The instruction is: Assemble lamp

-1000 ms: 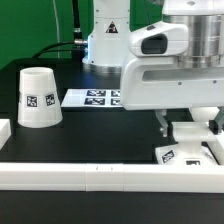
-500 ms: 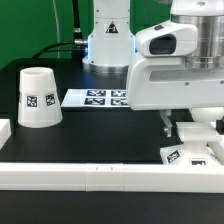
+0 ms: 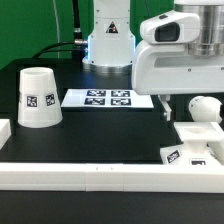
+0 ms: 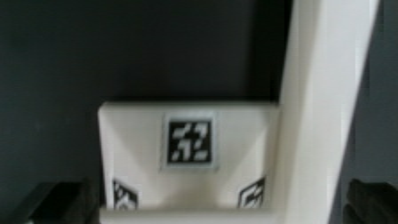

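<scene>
Lamp parts are all white hard plastic w/ tags: judged light, stiff, a bit slick on the smooth faces. Not fragile, but likely to skid or tip if nudged.

Base (image 3: 193, 150) lies flat at the exterior view's right, tight vs the front rail (image 3: 90, 175). In the wrist view it sits under the gripper (image 4: 222, 200), tag on its upper face, rail along one edge. Best hold imo is low, across two opp. straight sides, since flat faces seat well.

Jaws are wide apart, holding nothing. Both tips show in the wrist view w/ base and rail btwn them, so closing as they stand would prob. catch the rail. Take the free pair of sides instead.

Bulb (image 3: 205, 107) shows its round head just above/behind the base. Can't tell if it's seated in the base or only beside it. The round head would roll in the jaws; take the neck if reachable.

Shade (image 3: 38, 97) stands mouth down, well apart at the exterior view's left. Its wall tapers, so a pinch may slide upward; grip near the narrow top.

Bench (image 3: 100, 130) is black, flat, matte, prob. low friction vs plastic. Marker board (image 3: 105, 98) lies further back, btwn shade and arm (image 3: 180, 55). There's open bench btwn shade and base, and green backdrop behind
</scene>
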